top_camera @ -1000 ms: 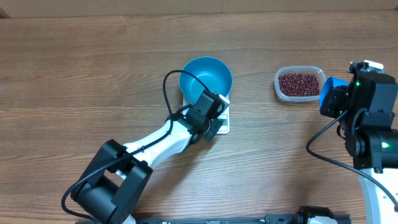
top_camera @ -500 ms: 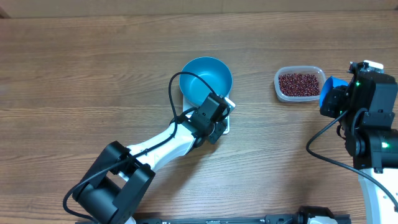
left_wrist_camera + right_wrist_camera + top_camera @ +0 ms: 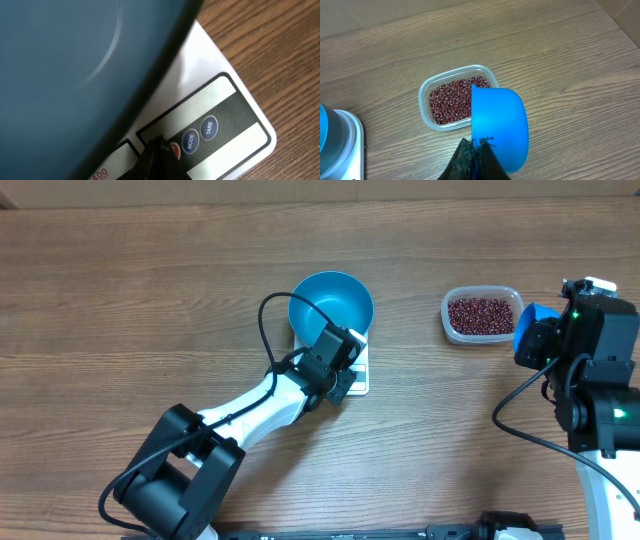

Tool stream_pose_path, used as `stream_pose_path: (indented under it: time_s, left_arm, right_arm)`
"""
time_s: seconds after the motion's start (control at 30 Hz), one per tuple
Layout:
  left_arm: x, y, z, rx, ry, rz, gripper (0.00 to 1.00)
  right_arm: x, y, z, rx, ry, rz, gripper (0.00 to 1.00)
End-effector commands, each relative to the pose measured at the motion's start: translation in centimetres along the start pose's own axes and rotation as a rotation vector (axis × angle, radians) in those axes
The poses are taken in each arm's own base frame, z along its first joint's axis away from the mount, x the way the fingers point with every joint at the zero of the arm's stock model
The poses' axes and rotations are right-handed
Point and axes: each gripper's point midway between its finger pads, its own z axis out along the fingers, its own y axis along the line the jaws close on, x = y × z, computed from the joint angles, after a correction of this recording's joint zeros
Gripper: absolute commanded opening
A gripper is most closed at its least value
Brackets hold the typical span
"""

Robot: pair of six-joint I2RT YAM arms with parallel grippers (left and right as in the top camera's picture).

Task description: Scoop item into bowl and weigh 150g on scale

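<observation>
On the wood table (image 3: 150, 300), mid, blue bowl (image 3: 331, 310) sits on white scale (image 3: 200, 65). L gripper (image 3: 160, 146) has fingers pressed together, tip at red button (image 3: 174, 150) just beside MODE btn (image 3: 190, 141). Over at right, R gripper (image 3: 476, 150) pinches blue scoop (image 3: 500, 125), near clear tub (image 3: 447, 308) w/ red-brown beans (image 3: 482, 315) inside.

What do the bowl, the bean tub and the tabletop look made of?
Bowl: likely plastic, smooth blue, soft sheen streak. Tub: clear thin plastic, beans show through its wall. Tabletop: wood grain, matte; solid or laminate, cannot tell.
</observation>
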Motion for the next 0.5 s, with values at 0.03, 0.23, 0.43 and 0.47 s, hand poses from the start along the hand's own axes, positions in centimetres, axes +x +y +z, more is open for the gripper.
stream_pose_path:
  time_s: [0.03, 0.23, 0.43, 0.47]
  left_arm:
    - [1.21, -0.28, 0.66, 0.014, 0.032, 0.018, 0.04]
    - [1.46, -0.62, 0.71, 0.033, 0.037, 0.051, 0.04]
    - [1.43, -0.83, 0.7, 0.046, 0.035, 0.06, 0.04]
    - [1.43, -0.92, 0.7, 0.051, 0.035, 0.067, 0.04]
  right_arm:
    - [-1.28, 0.08, -0.75, -0.008, -0.036, 0.012, 0.04]
    - [-1.28, 0.08, -0.75, -0.008, -0.036, 0.012, 0.04]
    - [-1.28, 0.08, -0.75, -0.008, -0.036, 0.011, 0.04]
    - [-1.27, 0.07, -0.75, -0.008, -0.036, 0.011, 0.04]
